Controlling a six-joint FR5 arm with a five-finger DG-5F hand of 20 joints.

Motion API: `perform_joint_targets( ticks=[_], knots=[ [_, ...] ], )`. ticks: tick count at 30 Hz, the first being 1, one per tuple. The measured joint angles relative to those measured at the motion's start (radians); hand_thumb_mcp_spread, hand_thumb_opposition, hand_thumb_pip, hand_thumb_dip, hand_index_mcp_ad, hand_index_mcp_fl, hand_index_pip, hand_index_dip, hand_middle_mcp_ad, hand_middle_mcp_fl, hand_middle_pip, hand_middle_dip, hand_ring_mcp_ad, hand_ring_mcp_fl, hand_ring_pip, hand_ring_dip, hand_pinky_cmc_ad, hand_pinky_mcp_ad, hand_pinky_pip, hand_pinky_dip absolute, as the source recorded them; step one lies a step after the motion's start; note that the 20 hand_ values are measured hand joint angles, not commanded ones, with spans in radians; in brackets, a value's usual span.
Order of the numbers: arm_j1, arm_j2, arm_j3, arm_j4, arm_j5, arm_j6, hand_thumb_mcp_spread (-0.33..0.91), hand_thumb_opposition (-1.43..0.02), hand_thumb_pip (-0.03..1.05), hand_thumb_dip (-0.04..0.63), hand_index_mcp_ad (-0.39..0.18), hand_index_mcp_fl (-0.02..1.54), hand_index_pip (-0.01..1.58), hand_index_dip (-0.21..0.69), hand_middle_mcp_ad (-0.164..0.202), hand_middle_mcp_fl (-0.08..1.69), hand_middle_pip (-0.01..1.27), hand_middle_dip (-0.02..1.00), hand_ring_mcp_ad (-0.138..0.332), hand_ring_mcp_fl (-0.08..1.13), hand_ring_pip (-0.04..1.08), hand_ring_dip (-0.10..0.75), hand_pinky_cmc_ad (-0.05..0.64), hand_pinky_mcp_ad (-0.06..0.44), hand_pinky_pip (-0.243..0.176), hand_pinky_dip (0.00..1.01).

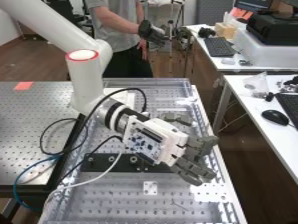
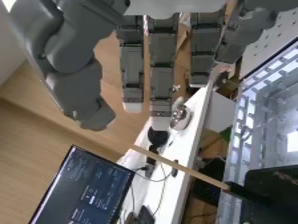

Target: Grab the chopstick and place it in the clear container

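In the high view the room is brightly and fairly evenly lit, with pale glints along the rim and walls of the clear container (image 1: 179, 85), while the white desk (image 1: 249, 107) beyond its right side throws back strong light and the floor (image 1: 239, 175) between them sinks into brown shade. In the wrist view, glare breaks into white patches on the container's wall and inside it; the gap between it and the desk is deeply shadowed, perhaps too dark to sort one shape from another.
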State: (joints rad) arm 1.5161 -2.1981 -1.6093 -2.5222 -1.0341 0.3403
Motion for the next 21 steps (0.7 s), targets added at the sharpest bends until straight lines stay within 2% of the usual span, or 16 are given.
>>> perform_joint_targets(
  ticks=[3, 6, 12, 21],
  knots=[
    [0.005, -0.004, 0.007, -0.004, 0.004, -0.005, 0.4, -0.79, 0.76, 0.323, -0.012, 0.17, 1.19, 0.028, 0.075, 0.53, 0.52, 0.53, 0.197, 0.26, 0.08, 0.278, 0.229, 0.197, -0.08, 0.21],
    [0.01, -0.006, 0.014, -0.01, 0.006, -0.007, 0.39, -0.78, 0.76, 0.323, -0.037, 0.17, 1.25, 0.028, 0.077, 0.53, 0.53, 0.54, 0.173, 0.28, 0.08, 0.279, 0.23, 0.201, -0.077, 0.2],
    [0.022, -0.008, 0.017, -0.013, 0.015, -0.023, 0.41, -0.78, 0.75, 0.323, -0.038, 0.18, 1.3, 0.024, 0.075, 0.53, 0.56, 0.56, 0.164, 0.28, 0.08, 0.297, 0.248, 0.199, -0.059, 0.19],
    [0.034, -0.027, 0.035, -0.028, 0.059, -0.026, 0.42, -0.78, 0.74, 0.307, -0.038, 0.15, 1.3, 0.028, 0.075, 0.49, 0.58, 0.57, 0.164, 0.29, 0.08, 0.312, 0.26, 0.199, -0.063, 0.19]
  ],
)
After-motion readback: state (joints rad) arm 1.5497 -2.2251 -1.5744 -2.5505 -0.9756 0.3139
